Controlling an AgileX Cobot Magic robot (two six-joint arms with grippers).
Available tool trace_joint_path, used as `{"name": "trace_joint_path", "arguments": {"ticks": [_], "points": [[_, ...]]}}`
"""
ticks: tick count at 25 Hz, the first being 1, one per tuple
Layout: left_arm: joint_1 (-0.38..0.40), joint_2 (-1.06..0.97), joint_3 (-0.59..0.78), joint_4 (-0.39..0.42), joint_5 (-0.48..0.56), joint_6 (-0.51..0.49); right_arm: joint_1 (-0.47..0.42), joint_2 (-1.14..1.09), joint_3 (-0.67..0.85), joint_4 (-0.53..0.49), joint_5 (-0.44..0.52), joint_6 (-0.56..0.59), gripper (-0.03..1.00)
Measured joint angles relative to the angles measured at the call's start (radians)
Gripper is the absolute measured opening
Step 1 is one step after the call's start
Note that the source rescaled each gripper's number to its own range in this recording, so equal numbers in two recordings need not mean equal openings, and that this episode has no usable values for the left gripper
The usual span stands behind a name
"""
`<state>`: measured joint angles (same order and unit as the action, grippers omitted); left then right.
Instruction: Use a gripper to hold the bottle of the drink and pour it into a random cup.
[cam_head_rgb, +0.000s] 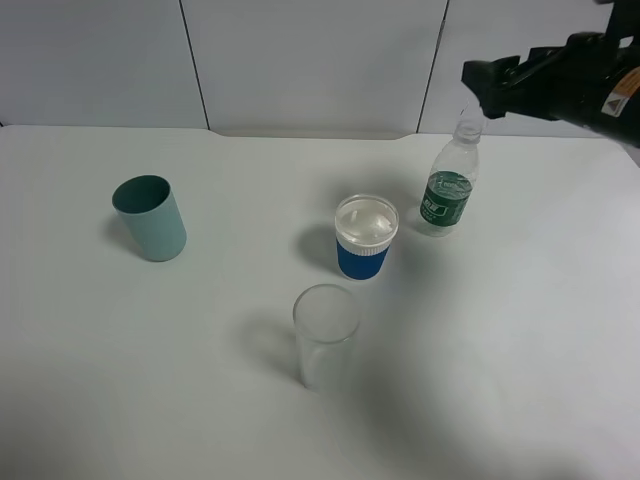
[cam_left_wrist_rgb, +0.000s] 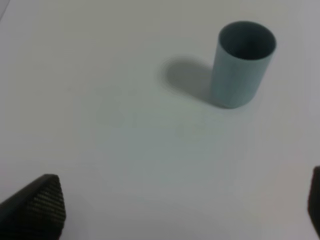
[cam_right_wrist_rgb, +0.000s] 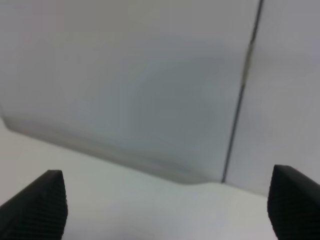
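I see the white counter (cam_head_rgb: 520, 380) filling most of the high view, with pale wall panels (cam_head_rgb: 310, 60) behind it, split by dark seams.

The right gripper (cam_head_rgb: 478, 82) enters from the upper right of the high view and hangs above the counter, its tip just over the cap end of the bottle of the drink (cam_head_rgb: 449, 188). I cannot tell from this view whether it touches the cap. In the right wrist view its jaws stand wide apart with nothing between them; only the wall and the counter's far edge show through the gap.

The left gripper (cam_left_wrist_rgb: 175, 210) shows only in its own wrist view: two dark fingertips (cam_left_wrist_rgb: 37, 205) far apart, nothing held, the teal cup (cam_left_wrist_rgb: 242, 62) ahead of them on the counter.

The tall clear glass tumbler (cam_head_rgb: 325, 335) stands nearest the camera, upright.

The bottle stands upright at the right rear, just beside the cup (cam_head_rgb: 365, 237) but apart from it.

The cup, blue below and white at the rim, sits near the middle, between tumbler and bottle.

The teal cup stands well apart on the left.
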<state>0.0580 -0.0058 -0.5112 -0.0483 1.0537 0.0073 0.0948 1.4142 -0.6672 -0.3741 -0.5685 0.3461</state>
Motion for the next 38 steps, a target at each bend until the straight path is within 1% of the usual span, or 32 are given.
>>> {"name": "trace_joint_path", "arguments": {"ticks": [4,8,12,15,18,22,25,28,32,33,34,35,36,37,38], "points": [[0.000,0.000,0.000,0.000,0.000,0.000,-0.001,-0.140,0.000,0.045,0.138,-0.091,0.77],[0.000,0.000,0.000,0.000,0.000,0.000,-0.037,-0.282,0.000,0.071,0.274,-0.171,0.77],[0.000,0.000,0.000,0.000,0.000,0.000,-0.106,-0.442,0.000,0.085,0.408,-0.188,0.77],[0.000,0.000,0.000,0.000,0.000,0.000,-0.145,-0.567,0.000,0.088,0.529,-0.189,0.77],[0.000,0.000,0.000,0.000,0.000,0.000,-0.150,-0.687,0.000,0.103,0.660,-0.190,0.77],[0.000,0.000,0.000,0.000,0.000,0.000,-0.150,-0.843,0.000,0.134,0.796,-0.191,0.77],[0.000,0.000,0.000,0.000,0.000,0.000,-0.150,-0.951,0.000,0.145,0.920,-0.191,0.77],[0.000,0.000,0.000,0.000,0.000,0.000,-0.150,-1.042,0.000,0.199,1.031,-0.203,0.77],[0.000,0.000,0.000,0.000,0.000,0.000,-0.150,-1.138,0.000,0.271,1.163,-0.258,0.77],[0.000,0.000,0.000,0.000,0.000,0.000,-0.150,-1.138,0.000,0.271,1.163,-0.258,0.77],[0.000,0.000,0.000,0.000,0.000,0.000,-0.150,-1.174,0.000,0.313,1.226,-0.294,0.77],[0.000,0.000,0.000,0.000,0.000,0.000,-0.150,-1.174,0.000,0.313,1.226,-0.294,0.77],[0.000,0.000,0.000,0.000,0.000,0.000,-0.150,-1.192,0.000,0.336,1.261,-0.310,0.77],[0.000,0.000,0.000,0.000,0.000,0.000,-0.150,-1.225,0.000,0.383,1.318,-0.346,0.77],[0.000,0.000,0.000,0.000,0.000,0.000,-0.150,-1.238,0.000,0.408,1.344,-0.374,0.77]]}}
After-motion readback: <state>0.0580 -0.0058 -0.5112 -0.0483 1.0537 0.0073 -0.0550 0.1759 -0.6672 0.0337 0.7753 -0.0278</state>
